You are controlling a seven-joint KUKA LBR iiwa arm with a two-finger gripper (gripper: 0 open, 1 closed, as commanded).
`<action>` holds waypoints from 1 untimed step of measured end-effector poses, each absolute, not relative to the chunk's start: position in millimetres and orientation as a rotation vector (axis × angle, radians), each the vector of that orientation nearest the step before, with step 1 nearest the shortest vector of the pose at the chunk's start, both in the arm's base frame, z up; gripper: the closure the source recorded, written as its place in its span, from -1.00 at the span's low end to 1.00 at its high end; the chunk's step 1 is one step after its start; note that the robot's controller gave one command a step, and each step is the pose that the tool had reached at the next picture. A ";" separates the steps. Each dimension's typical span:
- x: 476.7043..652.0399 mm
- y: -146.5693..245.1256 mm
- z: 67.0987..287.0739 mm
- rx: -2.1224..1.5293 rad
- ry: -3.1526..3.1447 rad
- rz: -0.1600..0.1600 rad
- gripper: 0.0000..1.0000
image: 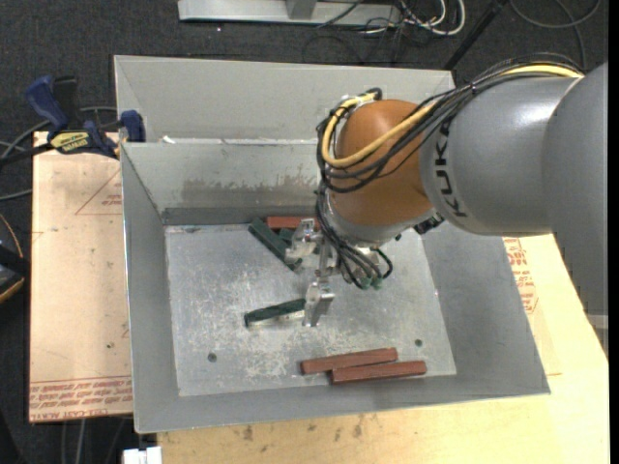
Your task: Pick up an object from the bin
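Note:
My gripper (311, 274) hangs low over the middle of the bin, under the orange wrist cover, and looks open. Its two metal fingers stand apart, one toward the back and one toward the front (317, 303). A flat dark green strip (274, 312) lies on the floor, its right end right beside the front fingertip. I see nothing between the fingers. Behind the gripper, near the back wall, a second dark green piece (270, 237) lies slanted, with a short red-brown stick (283, 222) at its far end.
Two long red-brown sticks (363, 365) lie side by side near the front wall, right of centre. The arm and its wrist cover hide the back right part of the bin.

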State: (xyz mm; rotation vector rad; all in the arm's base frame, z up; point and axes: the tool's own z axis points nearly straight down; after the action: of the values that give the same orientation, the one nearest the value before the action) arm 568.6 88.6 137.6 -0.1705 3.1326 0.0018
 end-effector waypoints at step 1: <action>536.6 128.0 82.6 -0.234 3.127 0.005 1.00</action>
State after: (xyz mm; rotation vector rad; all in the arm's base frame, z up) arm 536.6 128.0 82.6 -0.2340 3.1267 0.0048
